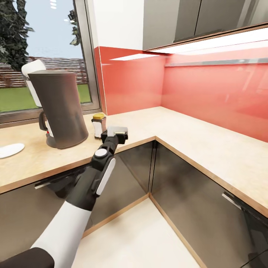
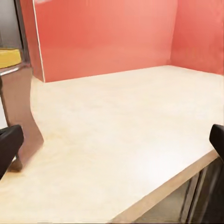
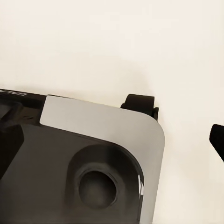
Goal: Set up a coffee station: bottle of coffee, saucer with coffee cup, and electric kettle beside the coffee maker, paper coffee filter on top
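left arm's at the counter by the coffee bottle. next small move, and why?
Probably draw the left gripper straight back and away from the bottle of coffee. The bottle already stands upright on the kitchen countertop beside the coffee maker, and in the left wrist view the fingers look spread, with the bottle off to one side.

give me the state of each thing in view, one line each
coffee maker: upright on the kitchen countertop by the window
bottle of coffee: upright on the countertop beside the coffee maker, yellow cap on, not gripped
saucer: flat on the countertop, nothing on it in the part that shows
left gripper: open, beside the bottle, holding nothing
right gripper: open, pointing down at the robot's own base
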`<state>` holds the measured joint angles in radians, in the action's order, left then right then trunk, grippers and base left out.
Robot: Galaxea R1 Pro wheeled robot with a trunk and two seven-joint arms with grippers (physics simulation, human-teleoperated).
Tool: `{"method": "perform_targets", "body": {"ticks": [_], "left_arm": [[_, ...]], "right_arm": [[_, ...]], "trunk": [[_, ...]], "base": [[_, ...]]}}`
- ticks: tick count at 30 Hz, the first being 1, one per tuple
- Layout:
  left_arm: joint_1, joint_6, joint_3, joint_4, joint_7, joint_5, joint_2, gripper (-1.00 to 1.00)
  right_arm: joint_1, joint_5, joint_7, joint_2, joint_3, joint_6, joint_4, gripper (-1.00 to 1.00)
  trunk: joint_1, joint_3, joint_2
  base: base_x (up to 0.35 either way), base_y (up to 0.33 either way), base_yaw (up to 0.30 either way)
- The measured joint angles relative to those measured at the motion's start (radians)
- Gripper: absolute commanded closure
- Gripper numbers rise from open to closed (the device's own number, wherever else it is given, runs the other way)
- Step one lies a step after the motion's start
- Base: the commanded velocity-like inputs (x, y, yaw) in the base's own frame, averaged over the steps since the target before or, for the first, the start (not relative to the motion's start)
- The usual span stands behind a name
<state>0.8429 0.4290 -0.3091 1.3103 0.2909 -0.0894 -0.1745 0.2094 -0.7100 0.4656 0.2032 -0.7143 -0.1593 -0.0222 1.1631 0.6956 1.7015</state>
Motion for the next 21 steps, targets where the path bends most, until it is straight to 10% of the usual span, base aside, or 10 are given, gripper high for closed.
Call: {"method": "perform_targets", "body": {"ticks": [7, 21], "left_arm": [[0.000, -0.005, -0.167, -0.013, -0.093, -0.177, 0.000, -1.00], [-0.004, -0.013, -0.222, -0.069, -0.545, -0.238, 0.002, -1.00]], "right_arm": [[0.000, 0.000, -0.001, 0.000, 0.000, 0.000, 0.000, -1.00], [0.000, 0.000, -0.003, 0.000, 0.000, 0.000, 0.000, -1.00]], "trunk": [[0.000, 0.000, 0.000], [0.000, 0.000, 0.000]], "base": [[0.000, 0.000, 0.000], [0.000, 0.000, 0.000]]}}
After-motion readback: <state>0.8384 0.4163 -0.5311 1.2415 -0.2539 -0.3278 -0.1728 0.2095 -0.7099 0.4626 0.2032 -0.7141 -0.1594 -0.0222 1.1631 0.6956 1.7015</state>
